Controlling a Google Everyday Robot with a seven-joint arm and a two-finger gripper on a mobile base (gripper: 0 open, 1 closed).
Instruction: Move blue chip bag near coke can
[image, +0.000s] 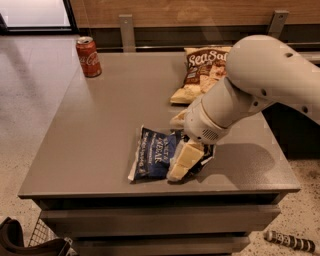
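The blue chip bag (152, 159) lies flat near the front middle of the grey table (100, 125). My gripper (176, 149) is down at the bag's right end, with the bag between its two cream fingers (184, 159). The jaws stand apart, open around the bag's right edge. The bulky white arm (260, 85) reaches in from the right and hides that end of the bag. The red coke can (88, 56) stands upright at the far left corner of the table, well away from the bag.
A yellow-and-brown Sea Salt chip bag (202, 72) lies at the back right of the table, partly behind the arm. The table's front edge is close below the blue bag. A dark object (290, 241) lies on the floor at the lower right.
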